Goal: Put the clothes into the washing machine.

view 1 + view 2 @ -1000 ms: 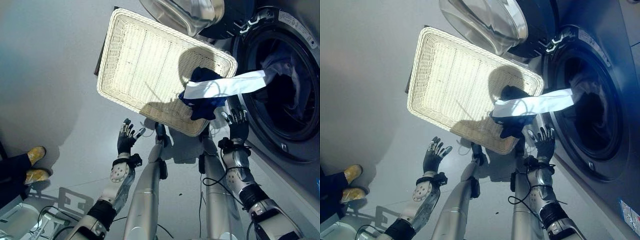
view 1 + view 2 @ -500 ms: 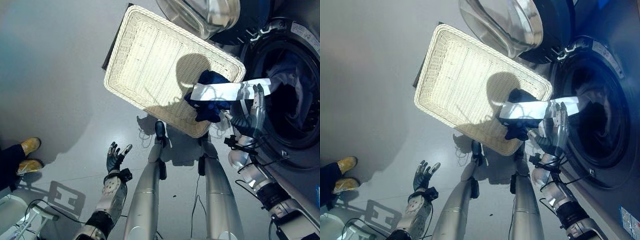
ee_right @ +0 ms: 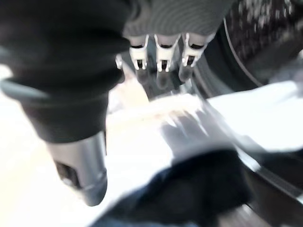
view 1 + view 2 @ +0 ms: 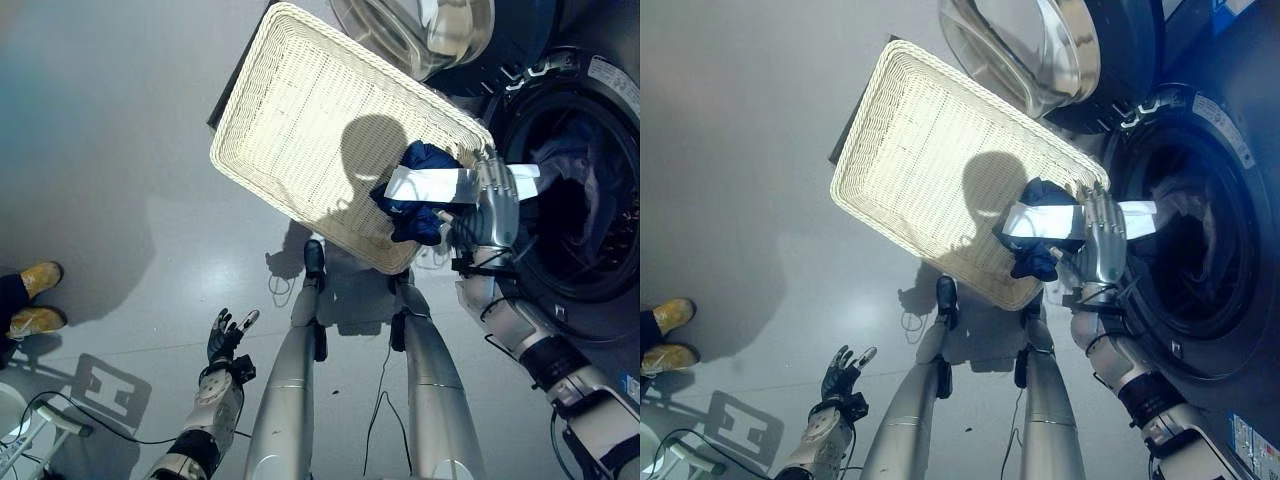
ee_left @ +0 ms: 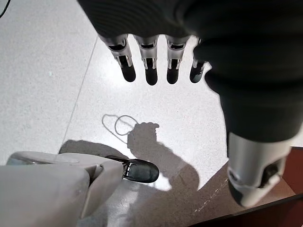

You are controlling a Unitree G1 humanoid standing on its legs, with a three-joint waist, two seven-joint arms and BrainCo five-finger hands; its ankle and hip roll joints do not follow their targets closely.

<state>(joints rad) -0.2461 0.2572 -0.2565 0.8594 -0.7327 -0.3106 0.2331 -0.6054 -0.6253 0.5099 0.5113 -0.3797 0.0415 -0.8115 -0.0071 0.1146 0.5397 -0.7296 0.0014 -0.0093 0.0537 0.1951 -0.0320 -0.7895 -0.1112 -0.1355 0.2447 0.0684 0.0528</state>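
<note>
Clothes: one white and navy garment draped from the near right corner of the basket across to the washing machine's opening, white band stretched over the gap, dark blue bulk bunched on the basket rim. More cloth, pale blue-grey, inside the drum already.

Washing machine at the right, dark front, round opening wide to the room, glass door swung up and back above the basket's far corner.

Basket, cream wicker, rectangular and shallow, tilted, its near right corner close beside the drum opening; bare of laundry apart from the draped garment.

Right hand raised between basket and drum, laid against the white band where it spans the gap. Fingers straight and upright in the head views, thumb apart; in the right wrist view the fingers reach out straight above the white cloth, nothing curled round it.

Left hand low at the lower left, well apart from basket and machine, fingers spread and relaxed, holding nothing; bare grey floor beyond its fingertips.

A person's yellow shoes at the far left edge.
</note>
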